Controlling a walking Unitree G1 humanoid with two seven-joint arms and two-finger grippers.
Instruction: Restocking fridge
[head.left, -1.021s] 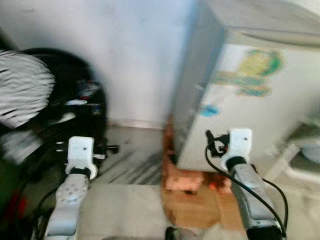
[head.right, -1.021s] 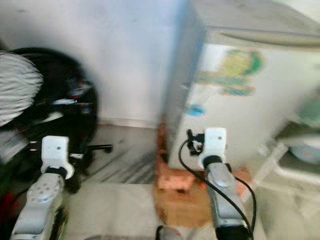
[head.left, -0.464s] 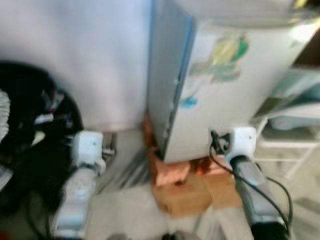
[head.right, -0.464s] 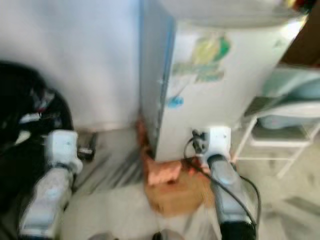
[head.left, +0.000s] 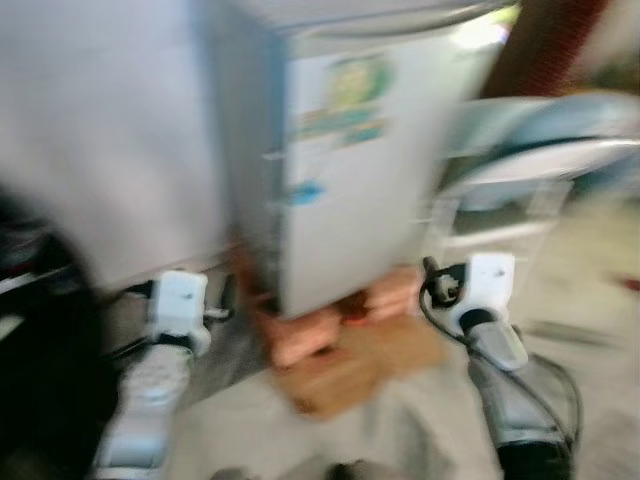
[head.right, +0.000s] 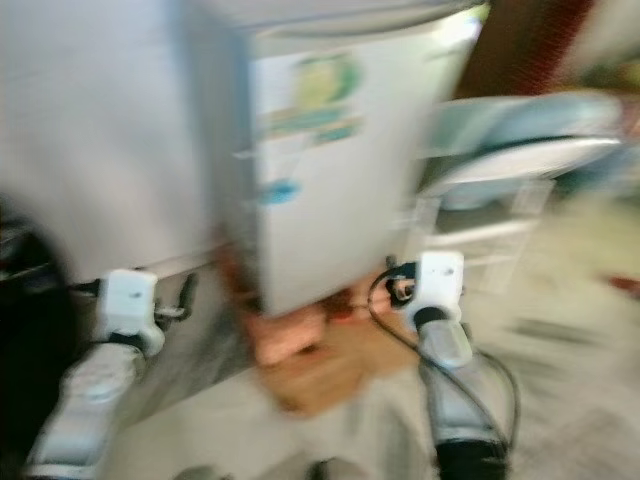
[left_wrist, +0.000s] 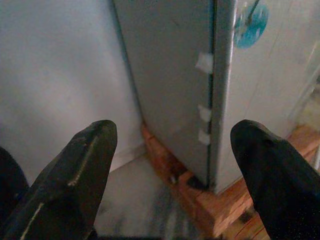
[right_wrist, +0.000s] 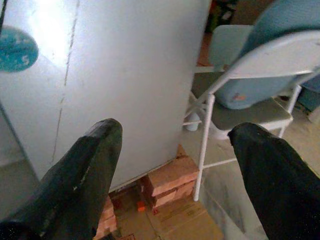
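Left gripper (left_wrist: 172, 150) spread wide, empty; fridge (left_wrist: 175, 85) corner straight ahead, door shut, base on bricks (left_wrist: 210, 210). Right gripper (right_wrist: 175, 160) spread wide, empty; fridge door ahead, folding chair (right_wrist: 250, 80) beside it.

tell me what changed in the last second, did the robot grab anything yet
Nothing was grabbed. The whole picture has slid left, so the camera turned to the right: the fridge now sits mid-view and a folding chair has come in beside it. The fridge door is shut as before, on its bricks. The left hand and right hand are open and empty, held out front as before.
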